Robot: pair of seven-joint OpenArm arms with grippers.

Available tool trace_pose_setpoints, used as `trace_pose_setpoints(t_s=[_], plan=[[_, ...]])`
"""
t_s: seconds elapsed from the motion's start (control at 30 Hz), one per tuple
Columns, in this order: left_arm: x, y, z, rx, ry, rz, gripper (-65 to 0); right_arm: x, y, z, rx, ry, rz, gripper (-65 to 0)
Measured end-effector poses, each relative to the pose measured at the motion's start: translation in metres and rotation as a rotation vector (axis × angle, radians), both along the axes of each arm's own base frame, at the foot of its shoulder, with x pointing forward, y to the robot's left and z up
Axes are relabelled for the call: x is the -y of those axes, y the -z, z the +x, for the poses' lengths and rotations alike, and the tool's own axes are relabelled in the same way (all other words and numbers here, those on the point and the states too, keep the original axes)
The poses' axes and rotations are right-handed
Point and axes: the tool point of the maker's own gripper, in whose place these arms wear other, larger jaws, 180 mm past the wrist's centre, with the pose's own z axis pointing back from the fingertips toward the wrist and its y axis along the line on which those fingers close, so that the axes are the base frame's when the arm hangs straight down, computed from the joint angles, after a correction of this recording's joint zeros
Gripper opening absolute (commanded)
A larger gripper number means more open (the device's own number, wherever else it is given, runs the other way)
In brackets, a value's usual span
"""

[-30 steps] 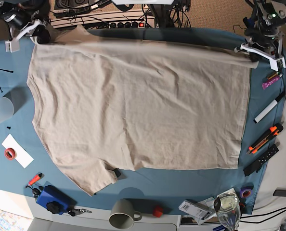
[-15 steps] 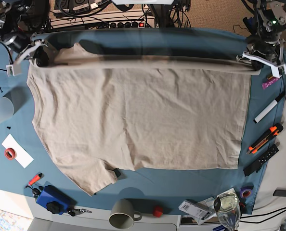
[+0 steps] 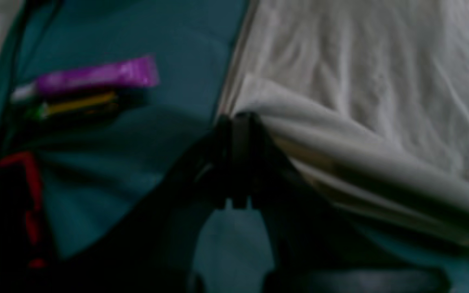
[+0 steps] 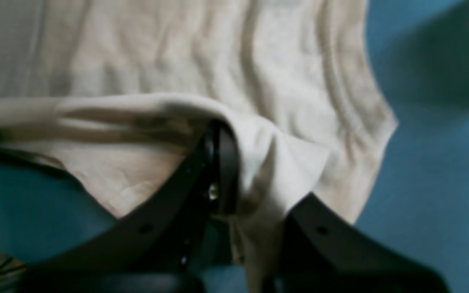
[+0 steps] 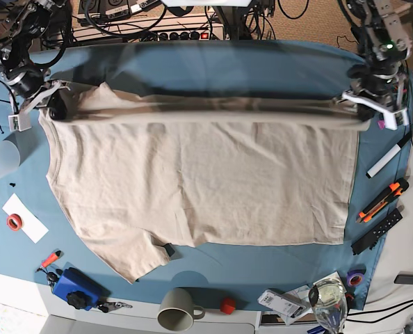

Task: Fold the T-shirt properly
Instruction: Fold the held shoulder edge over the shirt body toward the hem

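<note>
Left pincer (image 5: 373, 104) and right pincer (image 5: 43, 97) both clamped, raised apart.

1. We see a desk under a blue cloth (image 5: 276, 66).
2. The beige T-shirt (image 5: 199, 181) lies spread across it.
3. Along the edges lie a mug (image 5: 177, 309), tape roll (image 5: 14, 222), white marker (image 5: 387, 161) and orange cutter (image 5: 382, 200).

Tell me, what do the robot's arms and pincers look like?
Both arms are dark metal with black cables running along them. The left pincer and the right pincer have white outer parts in the base view. Up close, their fingers are smooth black plastic with small holes.
</note>
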Motion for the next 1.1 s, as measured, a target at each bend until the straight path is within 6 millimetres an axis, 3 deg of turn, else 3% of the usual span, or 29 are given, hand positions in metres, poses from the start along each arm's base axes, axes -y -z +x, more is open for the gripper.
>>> trace_pose_setpoints(t_s=[0.2,0.33,0.5,0.67,0.77,0.93,1.1], plan=[[0.011,-0.010,0.024,0.035,0.045,0.063,-65.0,0.006,-0.004,0.008,0.027,0.013,-0.035,-65.0],[0.007,-0.017,0.034,0.055,0.046,0.089,-65.0,0.006,-0.009,0.015,0.049,0.015,-0.039,-65.0],[-0.005,0.003,0.038,0.002,0.059,0.092,-65.0,0.009,-0.007,0.015,0.050,0.022,-0.043,-65.0],[-0.016,0.010,0.056,-0.005,0.060,0.090,-65.0,0.012,0.014,0.022,-0.002,0.016,0.008,-65.0],[-0.018,0.015,0.061,-0.016,0.056,0.083,-65.0,0.011,0.014,0.036,0.014,0.020,0.035,-65.0],[-0.016,0.004,0.074,0.024,0.057,0.069,-65.0,0.015,0.020,0.054,0.019,0.046,0.064,-65.0],[-0.015,0.005,0.082,0.031,0.062,0.051,-65.0,0.002,0.038,0.071,-0.025,0.015,0.088,-65.0]])
